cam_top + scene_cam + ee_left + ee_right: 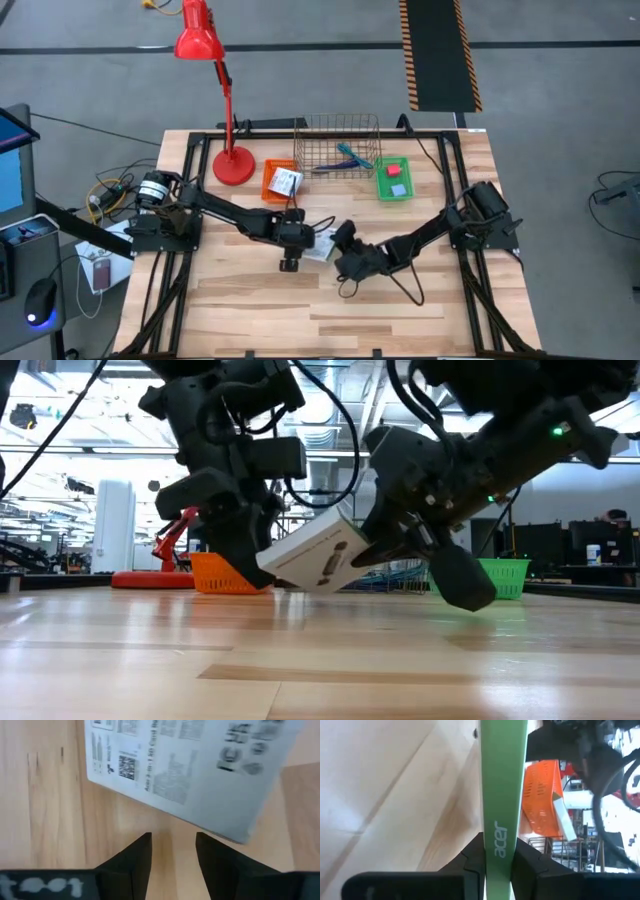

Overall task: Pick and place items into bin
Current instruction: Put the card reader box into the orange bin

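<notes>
The white box [318, 562], flat, with dark print on its face and a green edge bearing the word "acer" [501, 785], is tilted above the wooden table [330, 310], near the middle of the tabletop and between the two arms. The right gripper [499, 857] is clamped on that green edge, one dark finger on each side of it. In the low view the box hangs at a slant (its lower corner close to the wood; whether it touches cannot be told) with the right gripper [395, 550] at its raised end.

The left gripper [172, 852] stands just beside the box, its fingers [137, 857] apart with bare wood showing between them, and the printed face of the box lies just beyond the tips. From above, the left gripper [291, 258] sits close against the box's left side.

Farther back on the table are an orange bin [270, 183] holding a white packet [287, 181], a wire basket [338, 135] with a teal-handled tool [352, 157] in it, and a green bin [382, 184] holding a small red block [394, 170]. A red lamp [222, 80] stands at the back left corner
</notes>
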Controlling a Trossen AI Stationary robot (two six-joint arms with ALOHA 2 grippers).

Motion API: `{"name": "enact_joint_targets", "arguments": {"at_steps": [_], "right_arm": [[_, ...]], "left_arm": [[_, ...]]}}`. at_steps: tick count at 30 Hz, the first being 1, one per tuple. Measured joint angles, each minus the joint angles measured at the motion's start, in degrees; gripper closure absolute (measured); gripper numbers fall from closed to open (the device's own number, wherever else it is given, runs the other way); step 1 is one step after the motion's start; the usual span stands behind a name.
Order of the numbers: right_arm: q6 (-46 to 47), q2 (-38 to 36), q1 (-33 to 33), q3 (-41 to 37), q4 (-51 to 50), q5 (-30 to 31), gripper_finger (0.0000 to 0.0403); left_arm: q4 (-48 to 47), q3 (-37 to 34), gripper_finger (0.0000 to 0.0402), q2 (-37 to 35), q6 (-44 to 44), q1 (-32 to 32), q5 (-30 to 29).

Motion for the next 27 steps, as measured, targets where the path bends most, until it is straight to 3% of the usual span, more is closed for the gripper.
{"name": "enact_joint_targets", "arguments": {"at_steps": [7,19,27], "right_arm": [[5.18,0.00,2.11,-0.04,-2.33,3.16,0.0350],[15.34,0.00,1.58,-0.07,-3.33,8.94,0.0350],[16.14,0.00,-0.64,0.96,-3.30,9.84,0.0350]], "left_arm": [[-7.09,4.39,0.0258,-0.09,3.11,-2.16,-7.35],[-12.51,6.11,0.0258,-0.15,11.36,-7.91,-29.91],[-10.39,6.15,0.0258,-0.20,13.39,-9.96,-32.82]]}}
